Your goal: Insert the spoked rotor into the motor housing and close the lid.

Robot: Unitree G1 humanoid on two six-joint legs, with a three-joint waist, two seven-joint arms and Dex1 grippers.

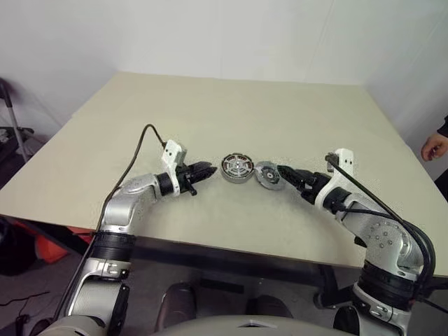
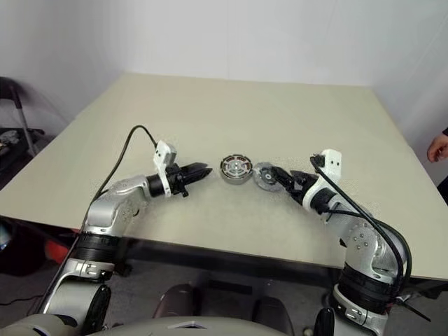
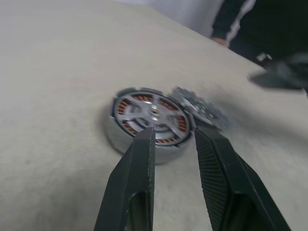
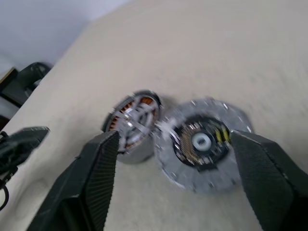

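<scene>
We count two round parts on the table, both well back from its front edge between the two arms: one motor housing, a silver ring with copper windings and pale spokes showing across its top, and one grey disc touching the housing's right side and leaning tilted against it. In the right wrist view that disc shows a pale rim around a dark centre with a small light hub and some yellow marks; we cannot tell for sure whether it is the spoked rotor or the lid, and whether a rotor already sits inside the housing is not clear either. There are two grippers. The right gripper lies low over the table just to the right of the disc, its two black fingers spread wide on either side of the disc and not pressing it, so it holds nothing. The left gripper hovers just left of the housing, apart from it, pointing at it; its two fingers stand a narrow gap apart with nothing between them. At the far right edge, one person's hand shows beside the table
</scene>
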